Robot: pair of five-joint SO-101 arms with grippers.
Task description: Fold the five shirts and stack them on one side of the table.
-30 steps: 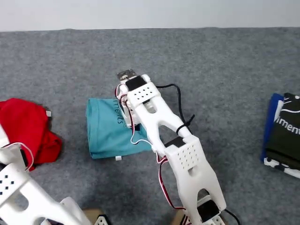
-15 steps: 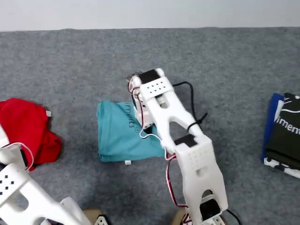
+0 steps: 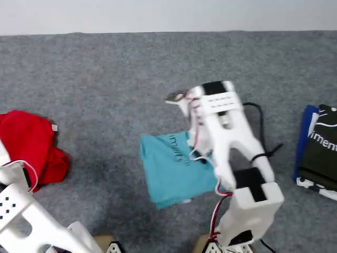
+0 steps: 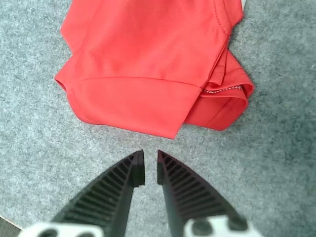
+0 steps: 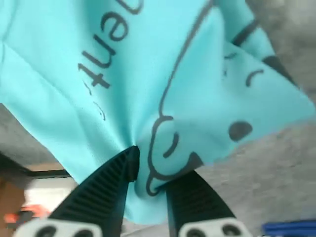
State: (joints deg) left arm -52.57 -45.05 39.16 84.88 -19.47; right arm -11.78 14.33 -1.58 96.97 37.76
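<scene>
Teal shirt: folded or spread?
Folded: the teal shirt forms a compact rectangle, sleeves tucked away, with the right hand pinching it.

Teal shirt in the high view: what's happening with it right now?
The right claw is shut on a pinch of the folded teal shirt and has dragged it rightward across the grey table over the last second, toward the folded stack at the right edge. The left claw hangs just short of the crumpled red shirt, not touching it.

Open table (image 3: 105, 121) between teal shirt (image 3: 174, 168) and red shirt (image 3: 29, 142); stack (image 3: 318, 153) occupies edge.
</scene>
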